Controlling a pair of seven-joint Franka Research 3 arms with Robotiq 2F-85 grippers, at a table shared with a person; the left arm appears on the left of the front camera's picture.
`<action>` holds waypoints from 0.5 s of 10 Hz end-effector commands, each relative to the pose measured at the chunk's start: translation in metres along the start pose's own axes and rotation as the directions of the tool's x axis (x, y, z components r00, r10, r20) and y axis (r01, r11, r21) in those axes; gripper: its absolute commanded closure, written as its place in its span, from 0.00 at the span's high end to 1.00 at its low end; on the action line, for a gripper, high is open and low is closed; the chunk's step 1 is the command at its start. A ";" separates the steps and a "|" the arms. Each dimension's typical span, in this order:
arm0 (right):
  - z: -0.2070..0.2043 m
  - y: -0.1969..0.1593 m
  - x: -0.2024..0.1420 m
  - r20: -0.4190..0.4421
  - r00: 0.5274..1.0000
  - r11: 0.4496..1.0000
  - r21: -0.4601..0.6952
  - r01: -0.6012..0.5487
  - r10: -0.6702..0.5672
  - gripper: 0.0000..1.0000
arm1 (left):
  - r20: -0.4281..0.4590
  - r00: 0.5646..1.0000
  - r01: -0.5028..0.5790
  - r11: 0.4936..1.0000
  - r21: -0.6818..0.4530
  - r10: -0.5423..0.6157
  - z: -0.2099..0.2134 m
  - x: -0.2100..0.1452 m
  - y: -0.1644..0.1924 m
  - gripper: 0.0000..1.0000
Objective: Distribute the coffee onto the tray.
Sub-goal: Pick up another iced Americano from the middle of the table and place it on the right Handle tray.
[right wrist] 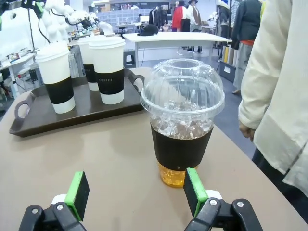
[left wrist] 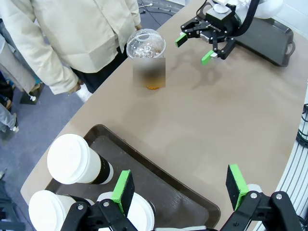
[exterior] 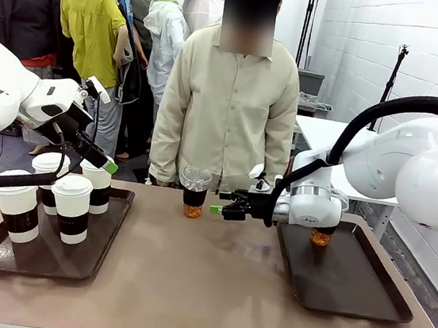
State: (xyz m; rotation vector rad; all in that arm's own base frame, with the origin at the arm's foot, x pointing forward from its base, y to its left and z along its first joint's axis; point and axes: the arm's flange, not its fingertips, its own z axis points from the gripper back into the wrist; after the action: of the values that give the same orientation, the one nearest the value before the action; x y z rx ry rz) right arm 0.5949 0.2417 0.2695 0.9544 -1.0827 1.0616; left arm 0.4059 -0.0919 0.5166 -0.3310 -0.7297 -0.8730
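Facing the right gripper (right wrist: 136, 190) straight ahead, just beyond its fingertips, the clear dome-lidded cup (right wrist: 182, 120) stands upright on bare table near the far edge, a little toward one pad's side; jaws spread wide, nothing held. Right arm is much the nearer (left gripper (left wrist: 180, 187), likewise wide and empty, hovers over the left tray (exterior: 32, 257) of paper cups (exterior: 72, 206)). Approach looks unobstructed, though the person's hand (right wrist: 248, 131) hangs near the cup, and a second dome cup (exterior: 320, 237) sits on the right tray (exterior: 356, 285).

four lidded paper cups (exterior: 70, 206): upright, left tray (exterior: 0, 253) | dome cup (exterior: 195, 189): upright, on table (exterior: 188, 288) | second dome cup (exterior: 321, 237): right tray (exterior: 362, 298)
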 end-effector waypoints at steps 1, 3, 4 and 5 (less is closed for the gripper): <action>-0.023 -0.013 -0.002 0.011 1.000 0.999 -0.033 0.025 -0.024 1.00 | 0.009 1.000 0.000 1.000 -0.013 0.000 -0.001 -0.002 0.002 1.00; -0.036 -0.016 -0.003 0.010 0.999 0.999 -0.036 0.031 -0.031 1.00 | 0.009 1.000 0.000 1.000 -0.013 0.000 -0.001 -0.002 0.002 1.00; -0.041 -0.017 -0.004 0.009 0.999 0.999 -0.031 0.037 -0.037 1.00 | 0.009 1.000 0.000 1.000 -0.013 0.000 -0.001 -0.002 0.002 1.00; -0.046 -0.017 -0.004 0.007 0.999 0.998 -0.045 0.032 -0.031 1.00 | 0.009 1.000 0.000 1.000 -0.013 0.000 -0.001 -0.002 0.002 1.00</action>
State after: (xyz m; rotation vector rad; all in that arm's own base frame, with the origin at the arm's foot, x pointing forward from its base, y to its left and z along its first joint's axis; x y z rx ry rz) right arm 0.6128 0.2701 0.2576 0.9579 -1.0721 1.0512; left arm 0.4059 -0.0919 0.5166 -0.3309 -0.7297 -0.8729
